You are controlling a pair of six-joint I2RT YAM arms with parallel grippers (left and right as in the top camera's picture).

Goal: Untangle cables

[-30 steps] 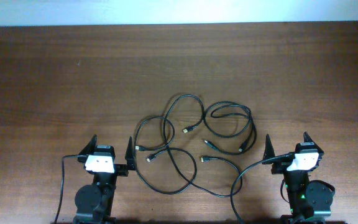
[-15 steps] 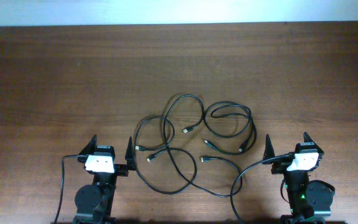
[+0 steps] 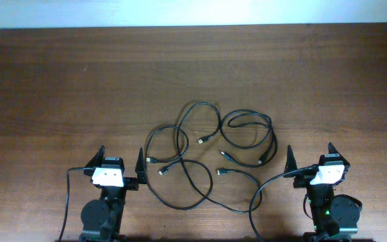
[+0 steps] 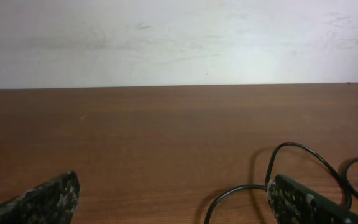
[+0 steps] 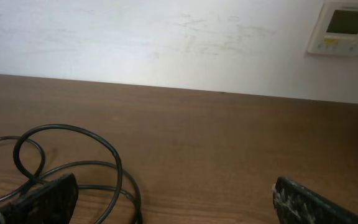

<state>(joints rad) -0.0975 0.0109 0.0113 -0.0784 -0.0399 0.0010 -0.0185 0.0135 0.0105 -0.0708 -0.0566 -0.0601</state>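
Observation:
Several thin black cables (image 3: 203, 103) lie in overlapping loops on the brown table (image 3: 59, 81), between the two arms and a little beyond them. Small metal-tipped plug ends (image 3: 203, 140) point into the tangle. My left gripper (image 3: 121, 153) stands open at the near left, its right finger beside the leftmost loop. That loop (image 4: 303, 149) shows past the open left gripper (image 4: 176, 186), with nothing between the fingers. My right gripper (image 3: 310, 151) is open at the near right. In the right wrist view, coiled loops (image 5: 104, 146) lie by the left finger of the empty right gripper (image 5: 173, 190).
A thicker black wire (image 3: 255, 198) runs from the right arm's wrist toward the front edge, close to the tangle; another (image 3: 69, 195) hangs by the left arm. A white wall and a wall thermostat (image 5: 347, 28) stand beyond the table's far edge.

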